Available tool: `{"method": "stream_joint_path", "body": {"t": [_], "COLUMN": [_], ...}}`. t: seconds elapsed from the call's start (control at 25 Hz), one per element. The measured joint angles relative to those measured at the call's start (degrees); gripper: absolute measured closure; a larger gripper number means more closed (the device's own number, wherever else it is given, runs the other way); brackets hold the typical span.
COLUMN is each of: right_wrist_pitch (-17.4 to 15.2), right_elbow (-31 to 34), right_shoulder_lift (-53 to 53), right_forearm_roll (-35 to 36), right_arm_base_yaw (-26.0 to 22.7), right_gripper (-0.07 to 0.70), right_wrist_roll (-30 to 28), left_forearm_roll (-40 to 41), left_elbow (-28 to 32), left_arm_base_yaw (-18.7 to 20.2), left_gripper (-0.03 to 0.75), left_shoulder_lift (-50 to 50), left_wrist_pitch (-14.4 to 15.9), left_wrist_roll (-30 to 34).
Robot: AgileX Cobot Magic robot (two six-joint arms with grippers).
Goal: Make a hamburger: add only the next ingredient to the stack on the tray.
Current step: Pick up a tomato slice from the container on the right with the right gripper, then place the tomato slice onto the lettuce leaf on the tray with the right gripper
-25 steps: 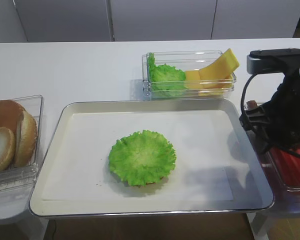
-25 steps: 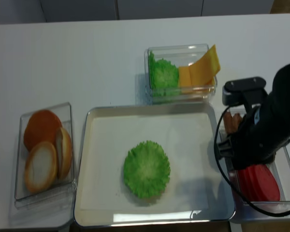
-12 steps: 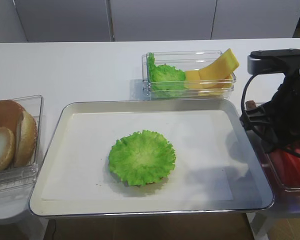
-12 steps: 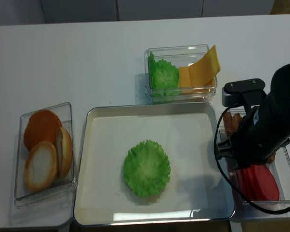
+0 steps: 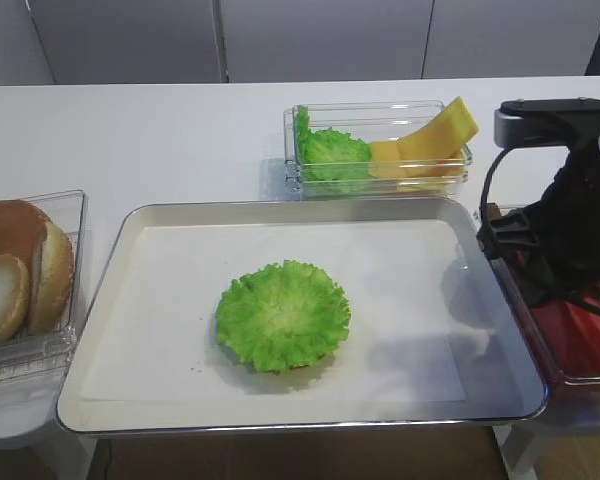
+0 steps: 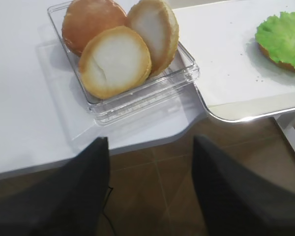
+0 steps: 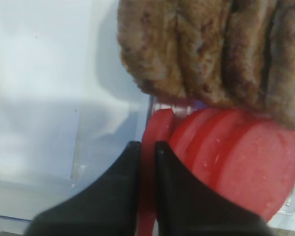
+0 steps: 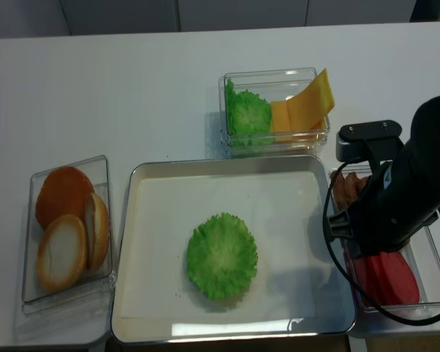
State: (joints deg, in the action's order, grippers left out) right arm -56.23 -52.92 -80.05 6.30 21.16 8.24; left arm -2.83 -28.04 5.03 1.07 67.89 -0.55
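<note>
The stack, a ruffled green lettuce leaf (image 5: 283, 315) over a bun edge, lies mid-tray (image 8: 221, 255). The silver tray (image 5: 110, 290) is lined with white paper. In the right wrist view my right gripper (image 7: 148, 147) is shut on the edge of one red tomato slice (image 7: 156, 129), pinched upright between the black fingers. More tomato slices (image 7: 246, 162) lie beside it in a clear tub (image 8: 434, 253) right of the tray. From above, the right arm (image 8: 400, 198) hides the jaws. My left gripper (image 6: 150, 142) hangs open over the floor, off the table's front left edge.
Brown patties (image 7: 211, 54) fill the far end of the tomato tub. A tub of loose lettuce and yellow cheese (image 5: 380, 150) stands behind the tray. A tub of bun halves (image 6: 113, 59) sits left of the tray.
The right gripper's jaws have closed onto the tomato slice in the tub. The arm has barely shifted. The left gripper has not moved.
</note>
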Motion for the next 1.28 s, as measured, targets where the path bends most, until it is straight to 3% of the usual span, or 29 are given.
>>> {"method": "stream_joint_path", "body": {"t": [0.36, 0.52, 0.8, 1.0, 1.12, 1.28], "right_wrist_pitch": [-0.7, -3.3, -9.6, -10.4, -10.7, -9.6], "right_elbow": [0.0, -1.6, -10.1, -14.5, -15.9, -16.3], "right_shoulder_lift": [6.6, 11.1, 15.4, 15.4, 14.8, 11.6], "right_forearm_roll": [0.1, -0.1, -0.9, 0.2, -0.3, -4.8], "right_arm_base_yaw": [0.0, 0.0, 0.0, 0.1, 2.7, 11.3], "right_gripper": [0.561, 0.561, 0.561, 0.561, 0.561, 0.561], "right_wrist_roll": [1.1, 1.3, 1.4, 1.2, 1.5, 5.9], "left_forearm_roll": [0.0, 0.0, 0.0, 0.0, 0.0, 0.0], "left_elbow": [0.0, 0.0, 0.0, 0.0, 0.0, 0.0], "left_arm_base_yaw": [0.0, 0.0, 0.0, 0.0, 0.0, 0.0], "left_gripper": [0.314, 0.314, 0.314, 0.314, 0.314, 0.314], "left_shoulder_lift": [0.0, 0.0, 0.0, 0.0, 0.0, 0.0], "left_wrist_pitch": [0.0, 0.0, 0.0, 0.0, 0.0, 0.0], "left_wrist_roll": [0.0, 0.0, 0.0, 0.0, 0.0, 0.0]}}
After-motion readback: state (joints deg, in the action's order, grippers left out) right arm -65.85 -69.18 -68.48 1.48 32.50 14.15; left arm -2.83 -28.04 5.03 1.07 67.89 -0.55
